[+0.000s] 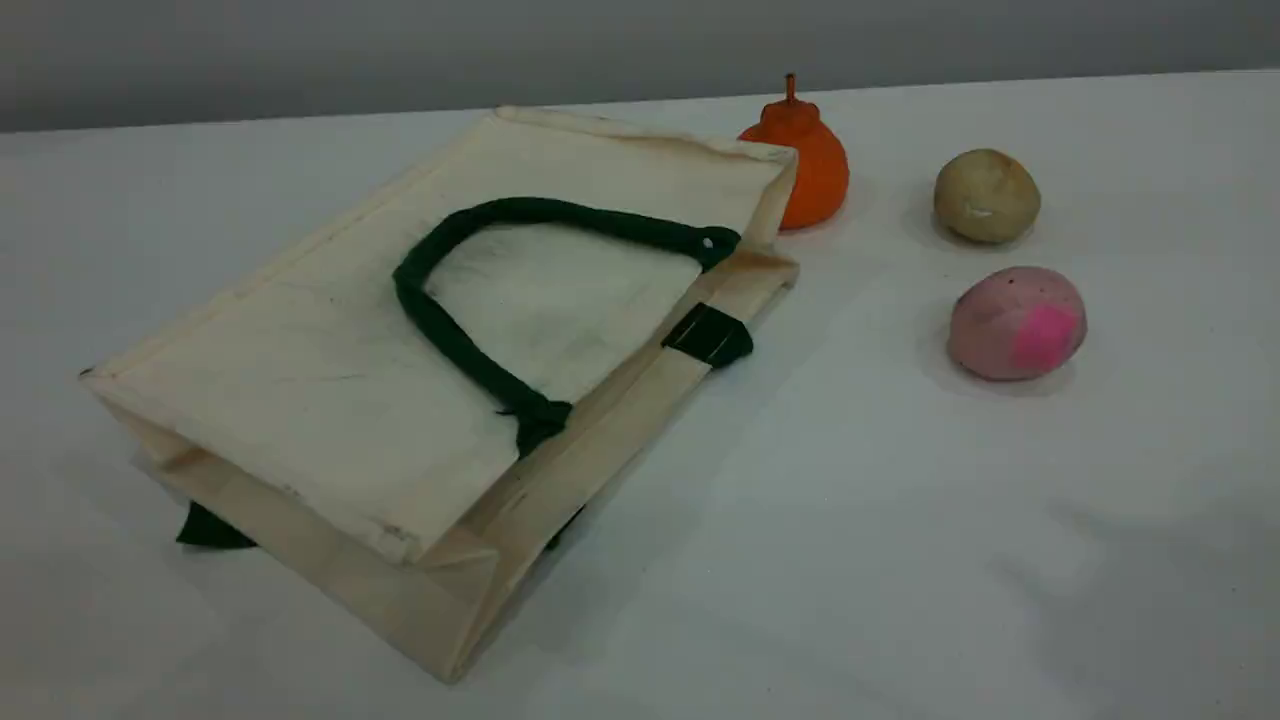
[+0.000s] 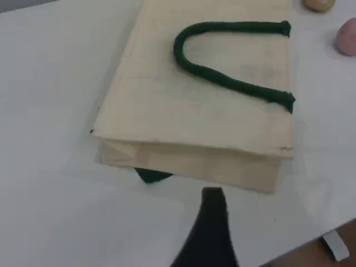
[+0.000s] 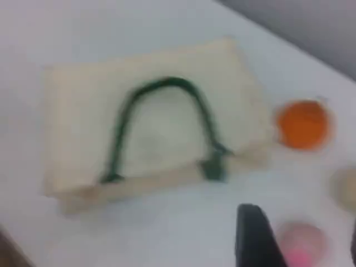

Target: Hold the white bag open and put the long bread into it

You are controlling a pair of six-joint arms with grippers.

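White counter [image 1: 900, 520] carries the cream-white fabric bag with dark green rope handles [image 1: 420, 330], lying flat, mouth closed. Opening it is judged the next step. No long bread is seen anywhere. The left hand [image 2: 211, 222] stands shut; the right hand's [image 3: 253, 233] spread cannot be told, being blurred.

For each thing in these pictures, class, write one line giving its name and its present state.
white bag: flat on its side, mouth closed.
green handle: lying loose on the bag.
orange fruit: upright beside the bag.
beige ball: resting alone.
pink ball: resting alone.
long bread: not visible.
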